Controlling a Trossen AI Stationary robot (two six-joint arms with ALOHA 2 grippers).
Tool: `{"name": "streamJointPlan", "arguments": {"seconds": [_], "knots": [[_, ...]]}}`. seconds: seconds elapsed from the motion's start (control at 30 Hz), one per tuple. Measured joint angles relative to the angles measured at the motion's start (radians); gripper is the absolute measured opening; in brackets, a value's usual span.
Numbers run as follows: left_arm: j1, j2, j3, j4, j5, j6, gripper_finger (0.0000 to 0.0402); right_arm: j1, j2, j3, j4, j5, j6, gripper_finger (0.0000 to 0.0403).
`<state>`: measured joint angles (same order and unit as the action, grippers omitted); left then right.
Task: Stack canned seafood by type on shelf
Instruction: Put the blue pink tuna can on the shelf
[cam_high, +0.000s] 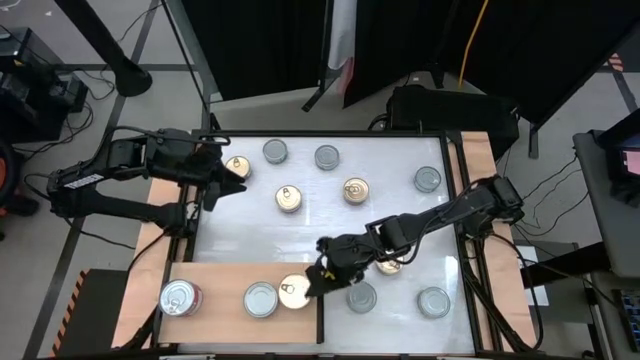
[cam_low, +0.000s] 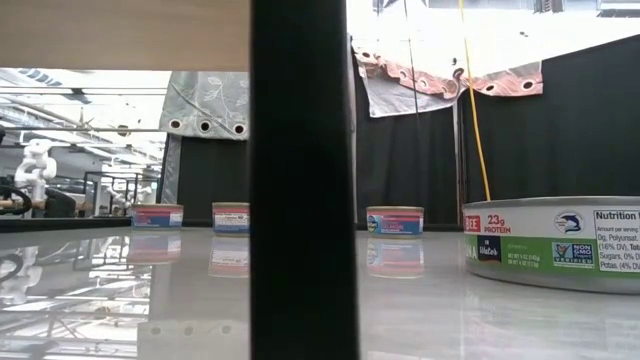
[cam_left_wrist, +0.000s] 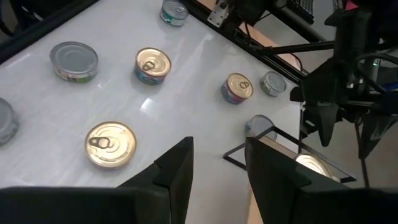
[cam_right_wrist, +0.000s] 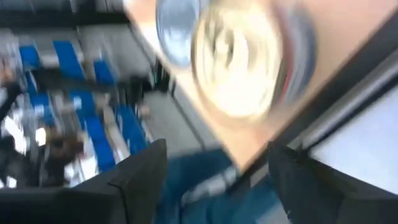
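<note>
The nearest tin (cam_low: 555, 243) reads "23g PROTEIN" and "Nutrition". The right gripper (cam_high: 322, 272), fingers apart and empty, hangs by a gold tin (cam_high: 294, 292) on the shelf (cam_high: 220, 278). The left gripper (cam_high: 228, 178) is open too.

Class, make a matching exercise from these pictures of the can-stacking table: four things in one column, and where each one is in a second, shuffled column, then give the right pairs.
Things
1. red-labelled can
2. gold-lidded can
3. left gripper
4. green-labelled can

Places
A. on the shelf, at its right end, just under the right gripper
B. over the table's far left part, beside a gold-lidded tin
C. on the shelf, at its left end
D. nearest the low camera, on the white table

Pairs: 1-C, 2-A, 3-B, 4-D
</note>
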<state>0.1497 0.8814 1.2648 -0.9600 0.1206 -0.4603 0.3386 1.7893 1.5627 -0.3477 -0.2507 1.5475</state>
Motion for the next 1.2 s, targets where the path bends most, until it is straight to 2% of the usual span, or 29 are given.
{"name": "streamJointPlan", "arguments": {"seconds": [0.17, 0.23, 0.33, 0.43, 0.63, 0.87, 1.0, 1.2], "knots": [[0.0, 0.0, 0.0, 0.0, -0.026, 0.006, 0.0146, -0.034, 0.0, 0.0, 0.014, 0.239, -0.009, 0.0223], [0.0, 0.005, 0.0, 0.0, -0.028, 0.005, 0.0146, -0.053, 0.0, 0.0, 0.03, 0.28, -0.042, 0.02], [0.0, 0.008, 0.0, 0.0, -0.028, 0.003, 0.0146, -0.085, 0.007, 0.0, 0.031, 0.275, -0.089, 0.0159], [0.0, 0.013, 0.0, 0.0, -0.029, -0.001, 0.0146, -0.104, 0.011, 0.0, 0.027, 0.222, -0.116, 0.0112], [0.0, 0.015, 0.0, 0.001, -0.029, -0.002, 0.0146, -0.092, 0.011, 0.016, -0.004, 0.146, -0.137, 0.0016], [0.0, 0.025, 0.0, 0.002, -0.029, 0.008, 0.0146, -0.066, 0.065, 0.178, -0.289, 0.139, -0.2, 0.0003], [0.0, 0.035, 0.0, 0.002, -0.03, 0.027, 0.0146, -0.072, 0.101, 0.252, -0.366, 0.138, -0.222, 0.0001], [0.0, 0.055, 0.0, 0.005, -0.032, 0.029, 0.0146, -0.076, 0.193, 0.335, -0.389, 0.095, -0.25, 0.0001]]}}
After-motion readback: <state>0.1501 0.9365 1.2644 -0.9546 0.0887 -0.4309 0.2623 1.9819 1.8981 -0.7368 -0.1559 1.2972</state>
